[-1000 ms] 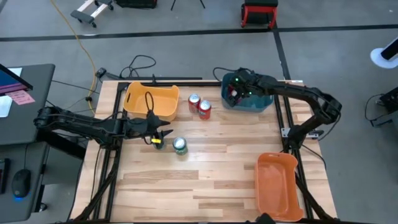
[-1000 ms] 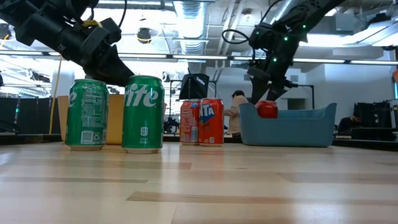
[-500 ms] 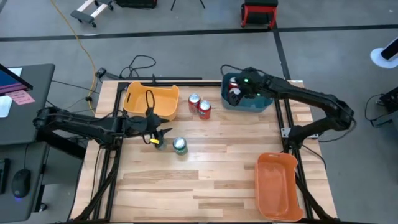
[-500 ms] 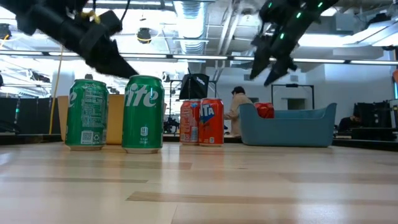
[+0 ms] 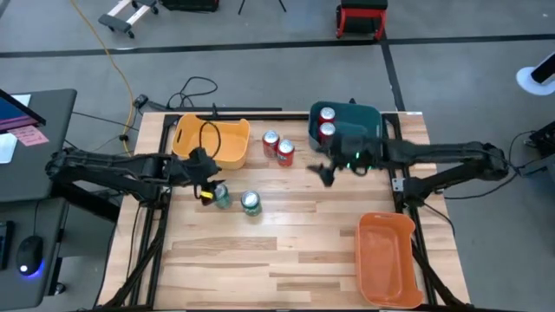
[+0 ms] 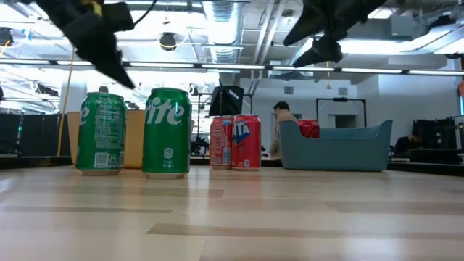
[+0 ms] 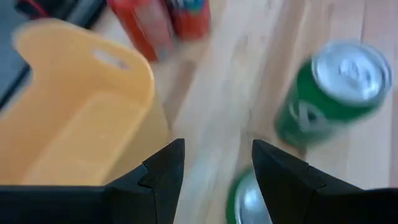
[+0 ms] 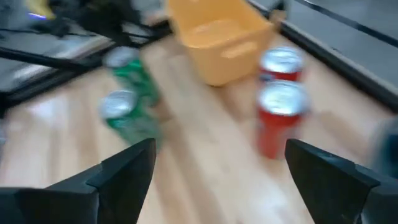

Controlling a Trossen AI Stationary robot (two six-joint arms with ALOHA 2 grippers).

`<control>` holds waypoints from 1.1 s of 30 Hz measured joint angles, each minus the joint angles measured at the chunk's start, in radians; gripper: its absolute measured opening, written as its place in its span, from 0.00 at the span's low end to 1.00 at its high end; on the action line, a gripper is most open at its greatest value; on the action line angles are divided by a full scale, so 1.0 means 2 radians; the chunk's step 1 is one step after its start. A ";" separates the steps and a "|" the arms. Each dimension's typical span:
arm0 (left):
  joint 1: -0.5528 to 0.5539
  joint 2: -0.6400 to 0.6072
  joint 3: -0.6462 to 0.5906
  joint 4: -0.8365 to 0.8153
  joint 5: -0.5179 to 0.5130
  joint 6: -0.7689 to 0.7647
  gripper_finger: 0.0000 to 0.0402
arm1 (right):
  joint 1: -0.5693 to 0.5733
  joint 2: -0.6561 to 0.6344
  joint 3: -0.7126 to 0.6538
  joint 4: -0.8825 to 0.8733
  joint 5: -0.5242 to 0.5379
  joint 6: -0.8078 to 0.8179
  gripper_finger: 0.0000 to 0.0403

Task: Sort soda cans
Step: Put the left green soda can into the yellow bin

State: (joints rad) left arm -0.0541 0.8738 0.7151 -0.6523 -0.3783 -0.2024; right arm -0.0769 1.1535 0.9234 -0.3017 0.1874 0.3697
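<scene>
Now I see my right gripper [image 5: 324, 171] spread wide and empty just beside the blue bin [image 5: 373, 117]; my left gripper [image 5: 208, 188], half-parted, hovers farther off over a green can [image 5: 222, 198].

Red cans [image 5: 277, 146], green cans [image 5: 236, 199], prob. yellow bin [image 5: 212, 140].

Grey floor [image 5: 260, 22] all around the wooden table [image 5: 286, 251], dark desk [image 5: 35, 147] off to one side, bright ceiling lights [image 6: 225, 11] and a person [image 6: 280, 127] standing way back
</scene>
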 joint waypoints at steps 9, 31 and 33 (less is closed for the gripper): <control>-0.035 -0.009 0.000 -0.012 0.054 -0.006 0.46 | 0.082 0.006 -0.059 0.147 0.015 0.008 0.93; -0.051 0.024 0.001 -0.052 0.035 -0.038 0.80 | 0.119 0.043 -0.088 0.244 0.026 0.009 0.93; -0.051 0.040 0.002 -0.047 0.051 -0.037 0.81 | 0.119 0.045 -0.088 0.240 0.026 0.009 0.93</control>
State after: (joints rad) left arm -0.1566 0.9544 0.7186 -0.7464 -0.2772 -0.2771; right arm 0.1612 1.2442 0.7475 0.1789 0.2394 0.3874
